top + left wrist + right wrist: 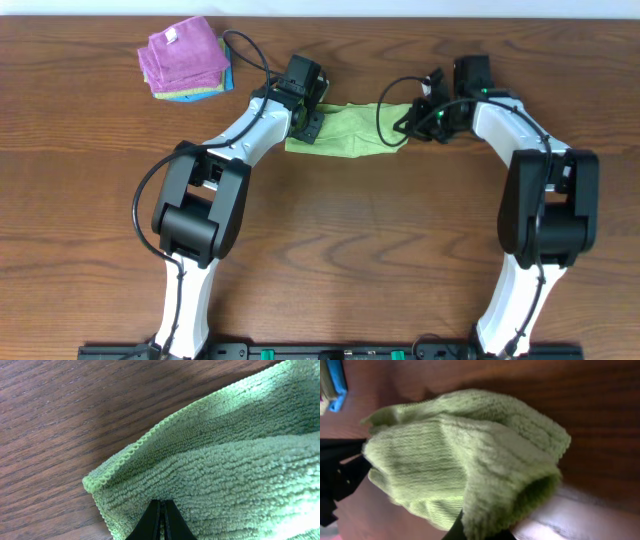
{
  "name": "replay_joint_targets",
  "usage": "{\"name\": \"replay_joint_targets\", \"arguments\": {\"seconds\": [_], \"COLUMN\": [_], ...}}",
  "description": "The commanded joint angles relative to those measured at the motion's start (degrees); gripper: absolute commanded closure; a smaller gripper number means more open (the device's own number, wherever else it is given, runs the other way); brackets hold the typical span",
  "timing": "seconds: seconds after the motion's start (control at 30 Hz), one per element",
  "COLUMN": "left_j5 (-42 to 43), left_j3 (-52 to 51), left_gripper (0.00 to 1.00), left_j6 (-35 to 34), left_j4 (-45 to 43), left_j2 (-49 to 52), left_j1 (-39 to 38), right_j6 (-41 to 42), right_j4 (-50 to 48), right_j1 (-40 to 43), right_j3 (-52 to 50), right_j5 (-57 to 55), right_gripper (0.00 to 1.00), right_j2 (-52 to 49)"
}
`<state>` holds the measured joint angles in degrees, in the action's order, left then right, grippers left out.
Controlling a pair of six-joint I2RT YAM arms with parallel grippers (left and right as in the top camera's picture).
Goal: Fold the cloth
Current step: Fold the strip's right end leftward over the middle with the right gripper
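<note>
Lime-green cloth (pixel 345 131) lies on the desk (pixel 330 250) as a rumpled band, finely ribbed, with doubled layers and a stitched hem showing at its left corner. My left pincer (pixel 306 120) is clenched on the cloth's left end. My right pincer (pixel 404 130) grips its right end, bunched into a puffy roll. Off beyond the cloth's left end, farther back, sits a stack of cloths (pixel 185 58), purple on top.
</note>
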<state>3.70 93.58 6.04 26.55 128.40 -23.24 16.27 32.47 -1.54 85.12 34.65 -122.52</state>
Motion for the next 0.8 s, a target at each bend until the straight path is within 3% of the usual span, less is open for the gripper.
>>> {"name": "replay_joint_targets", "arguments": {"seconds": [0.0, 0.27, 0.77], "left_j5": [0.8, 0.8, 0.8], "left_j3": [0.7, 0.7, 0.7], "left_gripper": [0.94, 0.94, 0.94], "left_j6": [0.0, 0.0, -0.1], "left_j4": [0.7, 0.6, 0.6], "left_j2": [0.9, 0.9, 1.0], "left_j1": [0.1, 0.1, 0.1], "right_j6": [-2.2, -3.5, -3.5], "right_j4": [3.2, 8.5, 8.9], "right_j1": [-0.4, -1.7, -7.4], "right_j3": [4.2, 8.7, 8.7], "right_j5": [-3.5, -4.4, -7.0], "right_gripper": [0.98, 0.99, 0.98], "right_j2": [-0.6, -0.6, 3.7]}}
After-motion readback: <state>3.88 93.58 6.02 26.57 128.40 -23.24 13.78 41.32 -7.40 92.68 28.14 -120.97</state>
